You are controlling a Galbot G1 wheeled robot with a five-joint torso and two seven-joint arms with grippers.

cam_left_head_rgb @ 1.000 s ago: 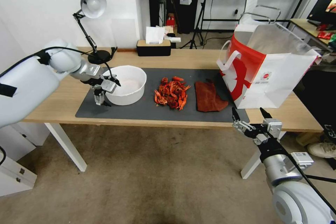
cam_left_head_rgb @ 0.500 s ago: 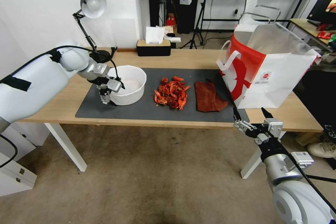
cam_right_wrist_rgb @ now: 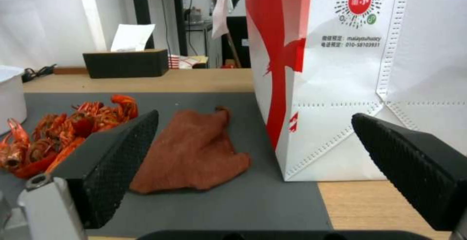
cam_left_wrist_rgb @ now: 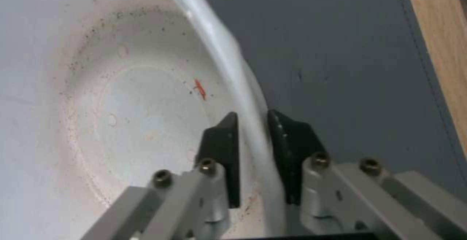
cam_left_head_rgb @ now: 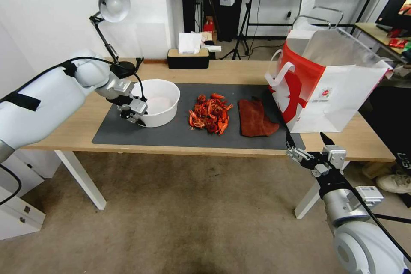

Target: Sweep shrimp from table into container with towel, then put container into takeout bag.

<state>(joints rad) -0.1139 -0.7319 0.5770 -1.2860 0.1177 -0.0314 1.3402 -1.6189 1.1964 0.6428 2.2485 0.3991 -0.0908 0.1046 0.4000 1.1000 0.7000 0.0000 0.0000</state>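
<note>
The white container [cam_left_head_rgb: 166,114] stands on the left part of the dark mat [cam_left_head_rgb: 171,135] that lies on the table [cam_left_head_rgb: 75,126]. My left gripper [cam_left_head_rgb: 137,118] is shut on its near-left rim [cam_left_wrist_rgb: 228,61], one finger inside the wall and one outside, as the left wrist view of the left gripper [cam_left_wrist_rgb: 253,114] shows. The shrimp [cam_left_head_rgb: 209,114] lie heaped mid-mat, and the rust-brown towel [cam_left_head_rgb: 254,119] lies flat to their right. The takeout bag [cam_left_head_rgb: 329,81] stands open at the right end. My right gripper [cam_left_head_rgb: 309,145] hangs open before the table's front edge, facing the towel [cam_right_wrist_rgb: 192,152], the shrimp [cam_right_wrist_rgb: 58,134] and the bag [cam_right_wrist_rgb: 340,68].
A desk lamp [cam_left_head_rgb: 112,6] stands at the back left of the table, its base behind the bowl. A black tissue box [cam_left_head_rgb: 187,58] sits at the back middle. Bare mat lies between the bowl and the shrimp. Carpet floor is in front of the table.
My left gripper moved right from the mat beside the bowl, tilted, and closed on the bowl's rim. The right arm stayed put.
</note>
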